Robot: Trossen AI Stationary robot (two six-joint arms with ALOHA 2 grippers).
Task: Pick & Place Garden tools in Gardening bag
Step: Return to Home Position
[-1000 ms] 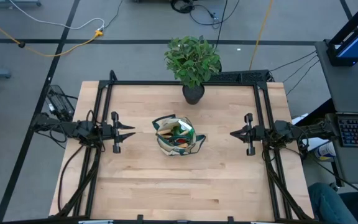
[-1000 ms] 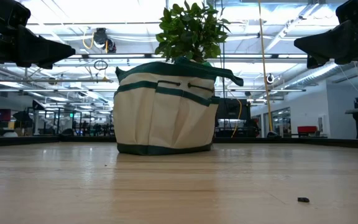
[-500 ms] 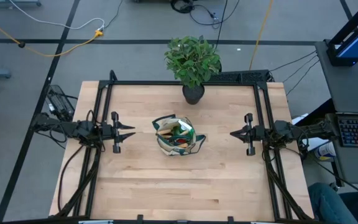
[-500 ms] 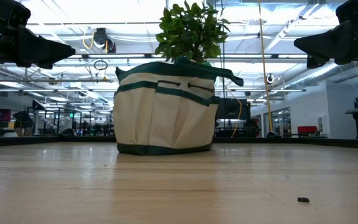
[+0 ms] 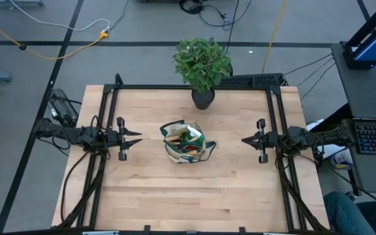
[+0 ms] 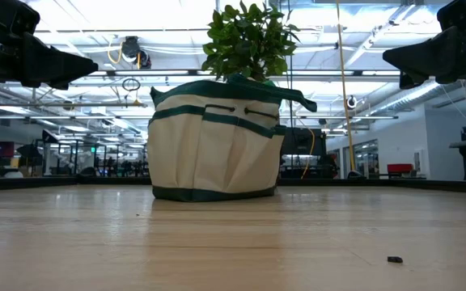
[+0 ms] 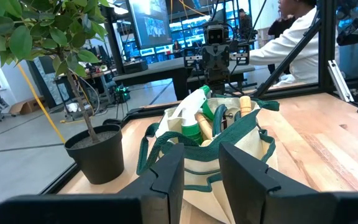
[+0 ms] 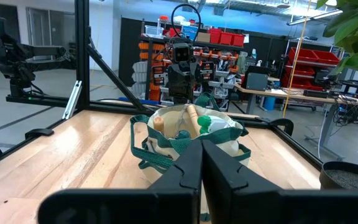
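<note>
The beige gardening bag with green trim [image 5: 185,143] stands on its base at the table's middle, also in the low view [image 6: 215,137]. Inside it are a green spray bottle [image 7: 194,118] and wooden-handled tools [image 8: 191,115], their handles sticking out of the top. My left gripper [image 5: 138,138] hovers to the bag's left, fingers pointing at it, open and empty. My right gripper [image 5: 243,140] hovers to the bag's right, pointing at it, shut and empty.
A potted leafy plant [image 5: 202,65] in a black pot [image 5: 202,98] stands at the table's far edge behind the bag. A black frame [image 5: 109,98] borders the table. A small dark speck [image 6: 394,259] lies on the near table. A person [image 7: 291,43] is off the table's near right corner.
</note>
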